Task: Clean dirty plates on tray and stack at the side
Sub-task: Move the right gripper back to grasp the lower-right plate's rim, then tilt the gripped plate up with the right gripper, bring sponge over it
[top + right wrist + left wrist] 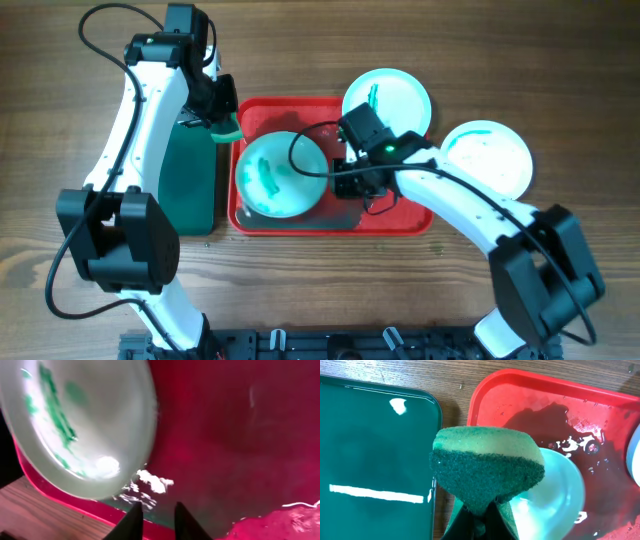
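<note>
Jaws of the left gripper (477, 522) are clamping tight on a green sponge (487, 467), hovering over the red tray's (400, 222) far left corner. Those of the right gripper (159, 521) are standing slightly apart, gripping nothing, just beside the smeared plate (280, 175) lying in the tray's left half. The streaked plate (387, 100) is sitting at the tray's far right corner, the third plate (485, 158) off its right side
</note>
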Controlling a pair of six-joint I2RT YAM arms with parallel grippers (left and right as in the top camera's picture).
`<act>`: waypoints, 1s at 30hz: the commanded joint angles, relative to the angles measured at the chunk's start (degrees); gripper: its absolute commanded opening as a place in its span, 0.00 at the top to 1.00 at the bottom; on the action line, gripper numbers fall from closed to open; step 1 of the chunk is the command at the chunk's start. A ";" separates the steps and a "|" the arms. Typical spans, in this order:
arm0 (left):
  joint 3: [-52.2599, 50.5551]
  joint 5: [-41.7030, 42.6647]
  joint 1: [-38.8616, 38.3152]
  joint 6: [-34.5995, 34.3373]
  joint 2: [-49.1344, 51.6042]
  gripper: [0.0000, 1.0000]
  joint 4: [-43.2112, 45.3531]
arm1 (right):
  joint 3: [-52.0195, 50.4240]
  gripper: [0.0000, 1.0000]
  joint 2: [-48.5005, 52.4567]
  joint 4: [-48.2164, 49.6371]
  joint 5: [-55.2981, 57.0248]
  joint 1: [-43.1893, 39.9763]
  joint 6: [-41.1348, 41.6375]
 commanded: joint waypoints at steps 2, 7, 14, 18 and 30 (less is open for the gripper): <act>0.07 1.11 0.46 -0.76 -0.33 0.96 0.17 | 3.41 0.72 2.29 -0.48 -0.52 -0.37 -2.99; 0.07 1.09 0.46 -0.76 -0.33 0.96 0.37 | 18.51 0.66 12.85 -8.35 3.58 -0.35 -11.58; 0.07 1.11 0.46 -0.76 -0.33 0.96 0.37 | 31.74 0.66 25.49 -14.16 5.33 -1.51 -13.79; 0.07 1.11 0.46 -0.76 -0.33 0.96 0.61 | 31.74 0.66 26.82 -13.07 3.96 -1.60 -15.26; 0.07 1.11 0.46 -0.76 -0.33 0.96 0.79 | 31.56 0.77 28.22 -12.74 -1.40 -1.60 -9.99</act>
